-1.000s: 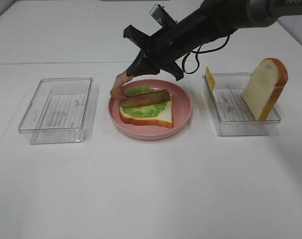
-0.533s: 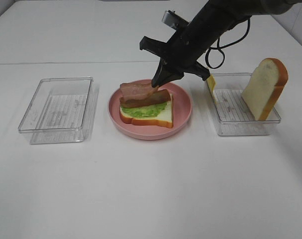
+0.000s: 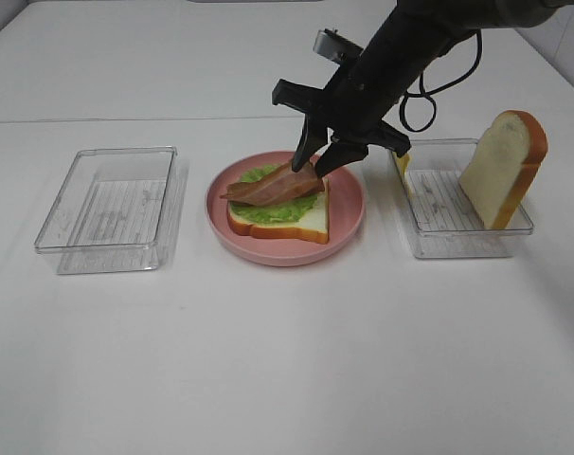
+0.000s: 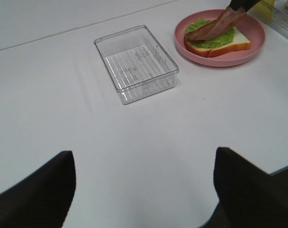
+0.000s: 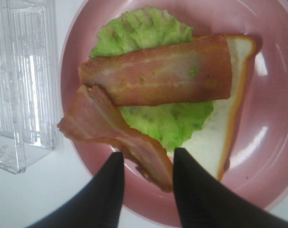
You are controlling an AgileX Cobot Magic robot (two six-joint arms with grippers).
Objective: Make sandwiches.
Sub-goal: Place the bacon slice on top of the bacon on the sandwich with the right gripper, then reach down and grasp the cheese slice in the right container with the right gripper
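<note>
The half-built sandwich [image 3: 278,213] lies on the pink plate [image 3: 349,213]: a bread slice [image 5: 206,142], lettuce [image 5: 144,28] and one bacon strip [image 5: 158,76] laid flat across. A second bacon strip [image 5: 110,128] slopes over it, its end between the spread jaws of the right gripper [image 3: 315,163], which look loosed rather than pinching. The left gripper [image 4: 144,190] hangs wide open and empty, well apart. The strip looks light, thin and floppy, so it is best nipped at one end and draped. The bread seems stiffer, and I judge it safest taken across its crust edges.
</note>
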